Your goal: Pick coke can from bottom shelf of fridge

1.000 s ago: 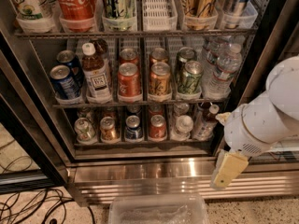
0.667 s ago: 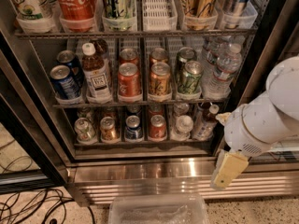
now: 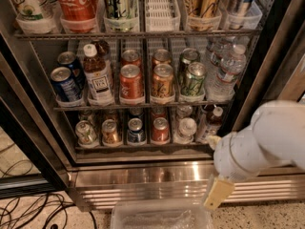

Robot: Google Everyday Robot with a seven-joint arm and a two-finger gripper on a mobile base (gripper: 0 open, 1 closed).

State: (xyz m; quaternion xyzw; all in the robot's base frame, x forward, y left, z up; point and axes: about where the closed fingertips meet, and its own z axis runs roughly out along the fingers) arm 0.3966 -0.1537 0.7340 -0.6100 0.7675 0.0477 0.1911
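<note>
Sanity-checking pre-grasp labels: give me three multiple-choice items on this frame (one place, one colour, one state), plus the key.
1. Where is the gripper?
A) among the shelved cans
B) low right, outside, in front of the ribbed steel base
C) at the top rack

2. What colour is the small can just left of the coke can?
A) green
B) dark blue
C) yellow

3. How is the coke can?
A) upright on the bottom shelf, untouched
B) tipped over
C) in the gripper

Key:
1 B, it hangs in front of the base, below the racks.
2 B, it has a blue body and a silver lid.
3 A, its lid faces up and the gripper is well apart from it.
</note>
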